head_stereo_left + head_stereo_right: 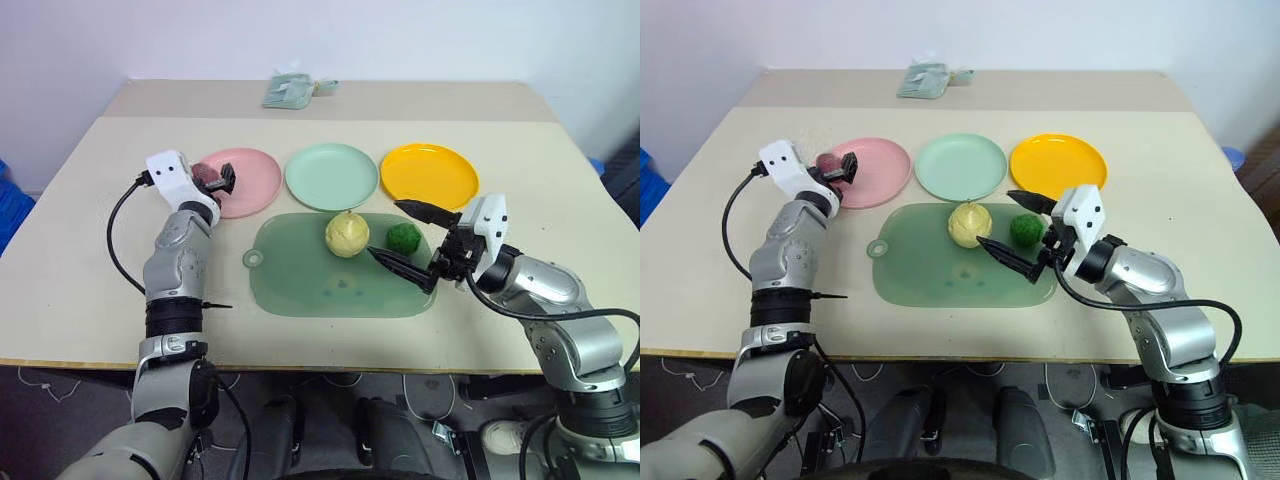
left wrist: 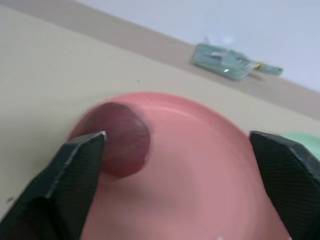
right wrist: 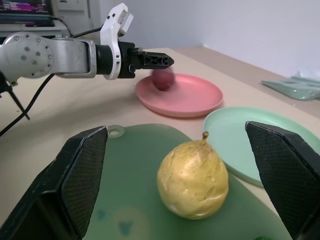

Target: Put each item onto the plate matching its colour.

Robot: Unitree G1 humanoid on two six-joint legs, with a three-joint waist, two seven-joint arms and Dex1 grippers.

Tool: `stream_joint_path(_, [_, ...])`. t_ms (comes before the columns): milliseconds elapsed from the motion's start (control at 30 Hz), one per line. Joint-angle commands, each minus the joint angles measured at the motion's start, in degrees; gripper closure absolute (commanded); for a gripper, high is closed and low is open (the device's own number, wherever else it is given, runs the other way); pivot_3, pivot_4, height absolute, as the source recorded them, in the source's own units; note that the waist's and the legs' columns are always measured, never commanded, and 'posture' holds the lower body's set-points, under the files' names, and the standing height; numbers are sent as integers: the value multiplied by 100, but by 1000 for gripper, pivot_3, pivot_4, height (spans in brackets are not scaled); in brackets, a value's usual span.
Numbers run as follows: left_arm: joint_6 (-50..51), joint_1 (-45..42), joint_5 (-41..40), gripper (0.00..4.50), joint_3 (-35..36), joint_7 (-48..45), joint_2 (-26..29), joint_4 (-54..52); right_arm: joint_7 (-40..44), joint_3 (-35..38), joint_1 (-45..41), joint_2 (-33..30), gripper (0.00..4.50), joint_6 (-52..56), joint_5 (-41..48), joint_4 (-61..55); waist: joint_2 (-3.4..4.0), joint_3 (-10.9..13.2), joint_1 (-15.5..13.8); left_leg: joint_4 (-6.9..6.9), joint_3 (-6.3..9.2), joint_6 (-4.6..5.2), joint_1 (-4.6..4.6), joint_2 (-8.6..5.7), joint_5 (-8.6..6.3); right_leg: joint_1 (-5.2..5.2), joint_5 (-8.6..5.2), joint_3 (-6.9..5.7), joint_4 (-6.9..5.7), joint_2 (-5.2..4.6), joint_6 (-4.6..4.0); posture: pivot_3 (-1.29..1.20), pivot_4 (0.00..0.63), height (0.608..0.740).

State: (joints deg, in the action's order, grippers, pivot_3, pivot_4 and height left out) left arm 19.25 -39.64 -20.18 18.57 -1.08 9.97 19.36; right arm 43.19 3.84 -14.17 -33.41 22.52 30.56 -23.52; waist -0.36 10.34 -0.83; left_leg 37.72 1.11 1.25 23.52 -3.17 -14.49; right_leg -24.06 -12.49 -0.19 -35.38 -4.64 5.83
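A dark red-purple lump (image 2: 122,137) lies on the pink plate (image 1: 250,185) at its left side. My left gripper (image 1: 222,180) hovers level over that spot, open, with the lump close beside one finger (image 2: 75,170). A pale yellow pear-like fruit (image 1: 346,234) and a small bumpy green ball (image 1: 403,238) sit on the green board (image 1: 300,285). Just right of the fruit, my right gripper (image 1: 384,227) is open and holds nothing, and the green ball shows between its fingers. The mint green plate (image 1: 331,175) and the orange-yellow plate (image 1: 430,175) hold nothing.
A folded pale green cloth (image 1: 290,92) lies at the table's far edge. The three plates stand in a row behind the board. Bare table top spreads to the left, right and front of the board.
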Motion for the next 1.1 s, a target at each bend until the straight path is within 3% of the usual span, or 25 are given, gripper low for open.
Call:
stream_joint_path(33, [33, 107, -207, 46, -84, -321, -13, -524, -197, -35, -149, 140, 0, 89, 66, -282, 0, 0, 12, 0, 0, 0, 0, 0, 0, -1, 0, 1, 0, 0, 0, 0, 150, 740])
stream_joint_path(167, [420, 571, -709, 46, -277, -1176, 96, -1339, -445, -268, -290, 390, 0, 13, -209, -97, 0, 0, 23, -4, 0, -1, 0, 0, 0, -5, 0, 3, -4, -2, -1, 0, 150, 740])
stream_joint_path(300, [893, 1286, -1243, 46, -516, -2257, 575, -2324, -569, -594, -487, 610, 0, -76, -571, 317, 1, -1, 39, -8, -1, -2, 0, 1, 0, -10, 0, 7, -5, -3, -3, 0, 150, 740])
stream_joint_path(567, [900, 2561, -1778, 46, -609, -4563, 2153, -3556, -472, -1222, -1069, 1046, 0, -192, -1182, 1391, 4, -3, 72, -28, -2, -9, 0, 2, 4, -24, -14, 10, -2, -8, -30, 0, 150, 740])
stream_joint_path(933, [466, 3715, -1950, 46, -353, -5944, 3052, -4420, -325, -1518, -1538, 1225, 0, -113, -1637, 2273, 7, -4, 99, -54, -4, -13, 0, 2, 6, -34, -20, 13, 8, -12, -41, 0, 150, 740])
stream_joint_path(1067, [372, 3889, -1962, 46, -291, -6039, 3163, -4494, -256, -1487, -1582, 1248, 0, -134, -1696, 2446, 7, -3, 147, -56, -4, -13, 0, 2, 7, -34, -21, 12, 7, -14, -45, 0, 150, 740])
stream_joint_path(1100, [359, 3901, -1962, 3, -288, -6034, 3166, -4505, -246, -1474, -1597, 1258, 249, -140, -1703, 2486, 7, -3, 149, -56, -4, -13, 0, 2, 7, -34, -22, 12, 7, -14, -45, 0, 150, 740])
